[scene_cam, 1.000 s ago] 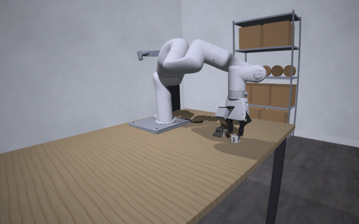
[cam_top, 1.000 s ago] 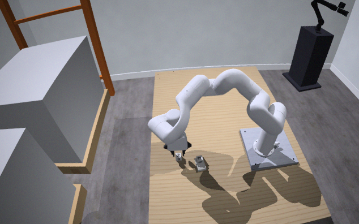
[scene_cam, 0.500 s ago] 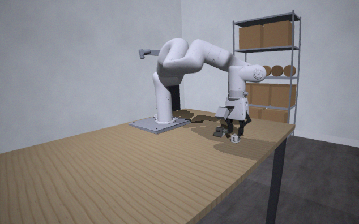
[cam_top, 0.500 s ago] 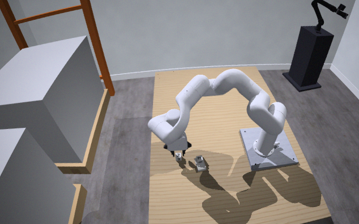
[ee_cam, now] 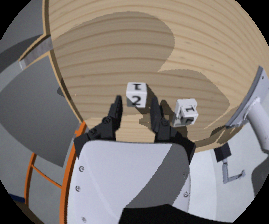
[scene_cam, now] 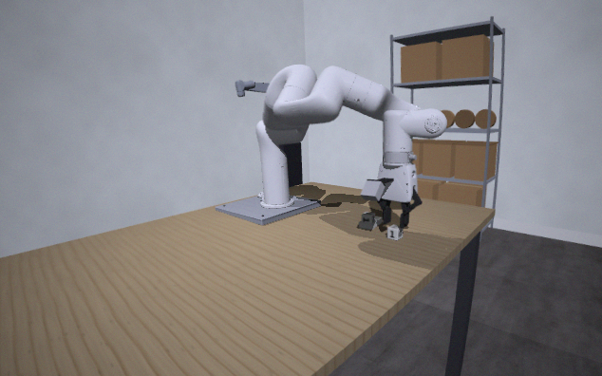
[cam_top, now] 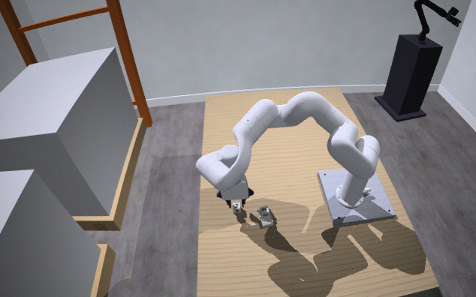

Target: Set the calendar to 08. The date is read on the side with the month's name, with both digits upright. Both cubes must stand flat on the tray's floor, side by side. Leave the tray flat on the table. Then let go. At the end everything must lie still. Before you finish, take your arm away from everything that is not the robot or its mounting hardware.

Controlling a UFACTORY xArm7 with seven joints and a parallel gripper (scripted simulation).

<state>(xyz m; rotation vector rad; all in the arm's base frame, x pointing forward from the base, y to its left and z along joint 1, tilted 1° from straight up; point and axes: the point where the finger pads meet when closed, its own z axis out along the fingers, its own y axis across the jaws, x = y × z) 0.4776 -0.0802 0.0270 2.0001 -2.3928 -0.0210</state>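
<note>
top view: the tray's (cam_top: pixel 267 223) long axis points toward the camera.

Gripper (cam_top: pixel 236 203) pointing down, fingers standing part-open above and beside a loose white number cube (cam_top: pixel 236 208); cube sitting on the wooden table (cam_top: pixel 274 266), a dark "2" showing on it. Small gray calendar tray (cam_top: pixel 268 225) lying just beside, a second cube (cam_top: pixel 264 211) sitting in it, digit too blurred to read. White arm (cam_top: pixel 308 106) arching over the table from a gray base plate (cam_top: pixel 324 180), casting shadows across the wood. Black pedestal (cam_top: pixel 409 75) standing on the floor, well apart.
</note>
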